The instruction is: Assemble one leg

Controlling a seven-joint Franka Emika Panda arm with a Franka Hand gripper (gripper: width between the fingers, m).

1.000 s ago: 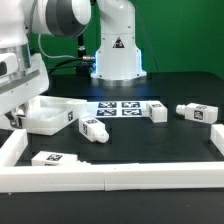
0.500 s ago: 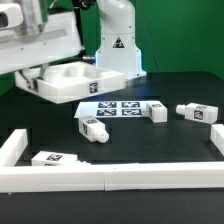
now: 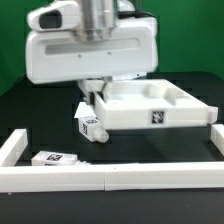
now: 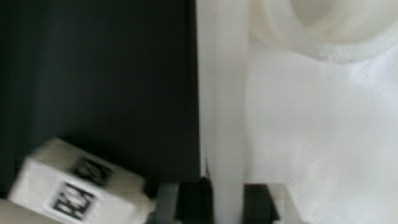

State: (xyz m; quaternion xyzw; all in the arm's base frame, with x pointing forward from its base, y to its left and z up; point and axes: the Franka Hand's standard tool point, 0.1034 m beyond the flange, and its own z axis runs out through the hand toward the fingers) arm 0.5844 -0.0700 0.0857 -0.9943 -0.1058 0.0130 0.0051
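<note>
Pincer [image 4: 222, 203]: closed on one rim of the tabletop [image 3: 150, 105], which is held clear of the desk [image 3: 150, 152].
Risk: with only an edge gripped, the tabletop could be tipped or slid out by its own weight; the leg [image 3: 92, 128] just below the pincer could be struck on lowering.
Heading: hollow side up, near level; long axis judged to run outward from the pincer.

Exterior camera: off-arm, slightly raised, facing across the black table [image 3: 150, 150], mid range. Wrist camera: sighted along the gripper [image 4: 226, 203], very close. Shared: white tabletop part [image 3: 150, 105] [image 4: 302, 120] and, at its eight o'clock, tagged leg [image 3: 90, 127] [image 4: 75, 180]
</note>
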